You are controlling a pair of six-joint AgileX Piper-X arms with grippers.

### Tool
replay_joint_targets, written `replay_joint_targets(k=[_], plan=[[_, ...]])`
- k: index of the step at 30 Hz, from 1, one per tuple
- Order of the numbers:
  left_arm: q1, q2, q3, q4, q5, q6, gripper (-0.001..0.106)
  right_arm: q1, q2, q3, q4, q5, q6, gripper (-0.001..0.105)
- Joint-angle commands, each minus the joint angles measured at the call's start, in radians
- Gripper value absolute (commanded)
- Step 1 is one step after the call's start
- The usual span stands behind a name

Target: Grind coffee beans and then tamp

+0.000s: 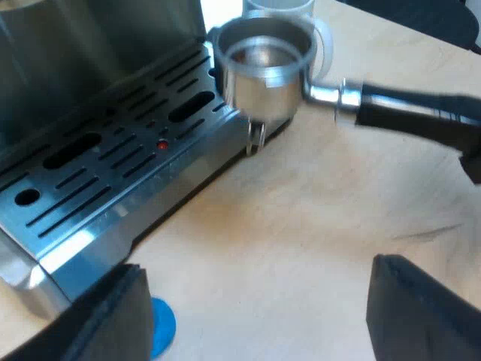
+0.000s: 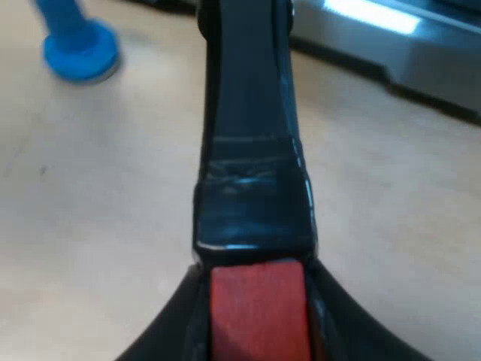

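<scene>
Clamping holder handle, right gripper pinched; left gripper spread near machine

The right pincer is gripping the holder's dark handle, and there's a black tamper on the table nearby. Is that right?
Not quite. The tamper is blue, not black; the right wrist view shows it. The rest stands: the right pincer grips the holder's dark handle, with the tamper on the table nearby.

Left view overlooks machine and holder; right hugs the handle; both show tamper.
</scene>
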Motion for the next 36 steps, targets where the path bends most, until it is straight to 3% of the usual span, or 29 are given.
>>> replay_joint_targets(k=[1,21,29,36], plan=[[-0.006,-0.005,-0.009,0.012,0.007,-0.001,0.062,0.012,-0.012,0.003,-0.069,0.036,-0.035,0.0],[-0.006,-0.005,-0.009,0.025,0.007,-0.001,0.062,0.01,-0.012,0.224,-0.358,-0.012,-0.046,0.0],[-0.006,-0.005,-0.009,0.025,0.007,-0.001,0.062,-0.066,0.047,0.234,-0.4,-0.094,-0.064,0.0],[-0.006,-0.005,-0.009,0.025,0.007,-0.001,0.062,-0.077,0.134,0.234,-0.487,-0.096,-0.092,0.0]])
